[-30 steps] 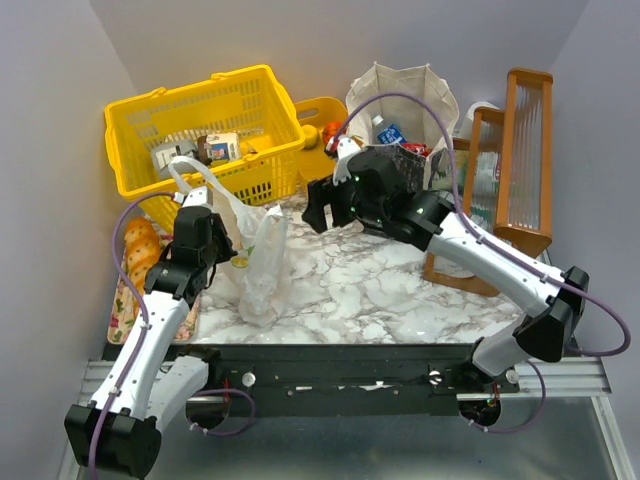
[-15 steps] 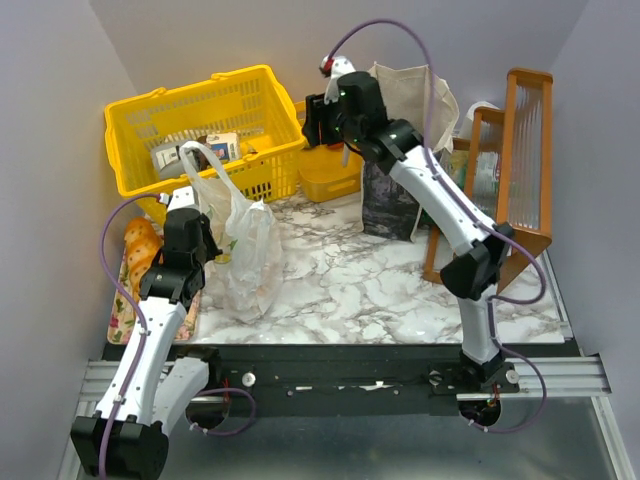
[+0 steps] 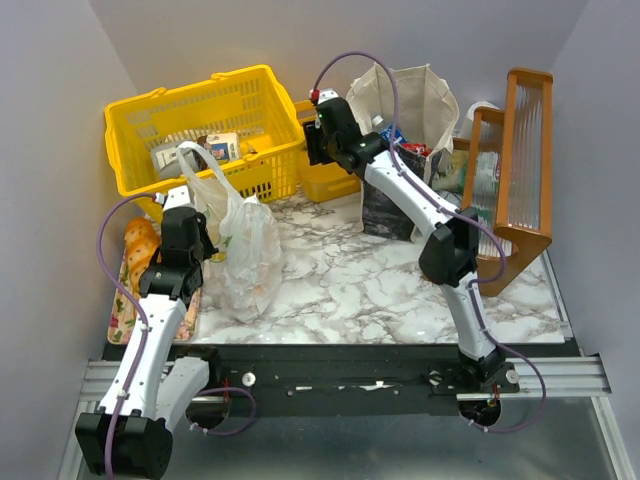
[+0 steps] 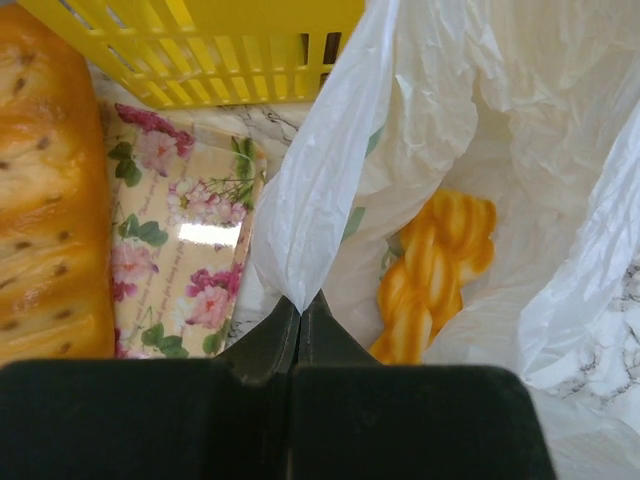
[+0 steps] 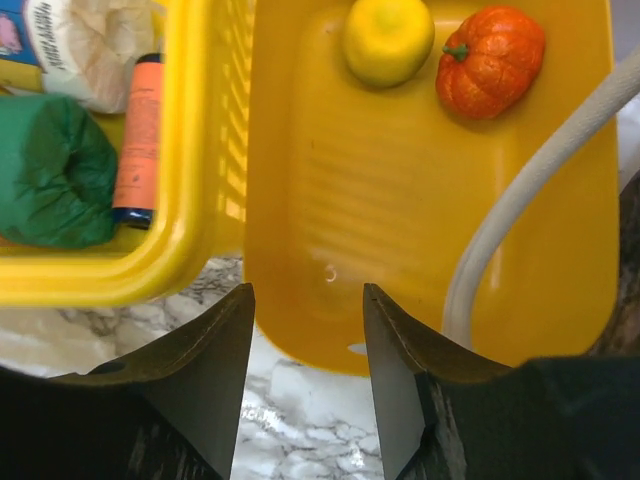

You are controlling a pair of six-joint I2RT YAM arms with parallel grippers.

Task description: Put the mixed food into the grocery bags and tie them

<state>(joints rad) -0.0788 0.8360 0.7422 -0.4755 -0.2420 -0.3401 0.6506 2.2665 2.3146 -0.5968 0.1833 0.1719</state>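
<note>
The thin white plastic bag [image 3: 250,255] stands at the left of the marble table. My left gripper [image 3: 208,240] is shut on a fold of its film [image 4: 300,250], and a yellow-orange shape [image 4: 435,270] shows through the bag. The beige canvas tote [image 3: 410,100] stands at the back, with a blue-labelled bottle [image 3: 388,132] and a red packet [image 3: 415,150] inside. My right gripper [image 5: 308,290] hangs open over the near rim of a small yellow tray [image 5: 400,220]. The tray holds a yellow fruit [image 5: 388,38] and an orange one [image 5: 490,60].
A large yellow basket [image 3: 200,125] with cartons stands at the back left; its rim [image 5: 190,150] borders a green packet [image 5: 50,180] and an orange tube [image 5: 140,140]. Bread loaves [image 3: 140,250] lie on a floral tray [image 4: 190,230]. A wooden rack [image 3: 515,170] stands at the right.
My right arm swung from the table's middle back to the small yellow tray, and its jaws narrowed. The plastic bag now stands taller in my left gripper.
</note>
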